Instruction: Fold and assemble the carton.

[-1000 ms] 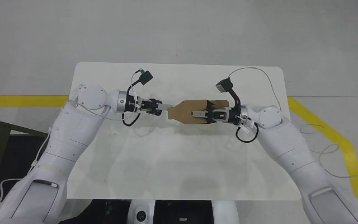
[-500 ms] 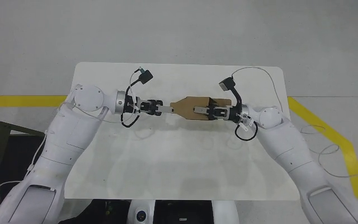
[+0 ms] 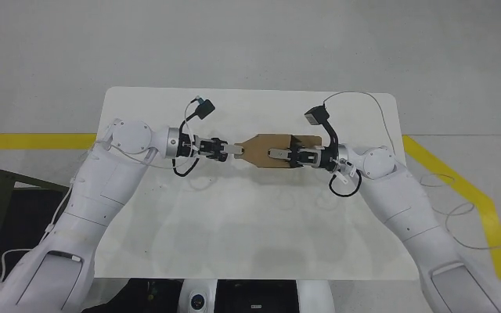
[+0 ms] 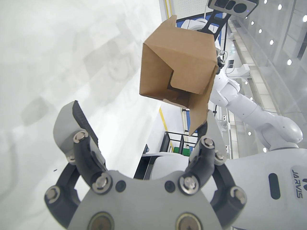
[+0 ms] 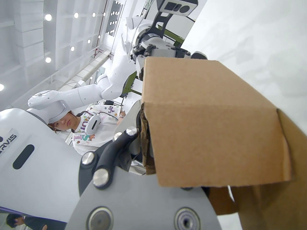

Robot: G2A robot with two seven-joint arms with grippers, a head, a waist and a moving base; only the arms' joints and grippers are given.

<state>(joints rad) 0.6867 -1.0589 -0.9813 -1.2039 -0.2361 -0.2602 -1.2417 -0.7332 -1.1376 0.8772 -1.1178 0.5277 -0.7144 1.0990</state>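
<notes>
Brown cardboard carton [image 3: 270, 147]: held lengthwise between the two arms, over the middle of the white rectangular tabletop [image 3: 235, 235].

Right claw [image 3: 286, 157]: pinching the carton at the end nearer the right arm. One finger lies along an outer wall, the other is hidden by the cardboard.

Left claw [image 4: 141, 114]: spread wide, gripping nothing, at the carton's opposite end. That end is partly folded, with flaps turned inward and a gap left between them. One loose flap sticks out toward the left claw. Its tip is at one finger [image 4: 208, 130], touching or just beside it, cannot tell which.
</notes>
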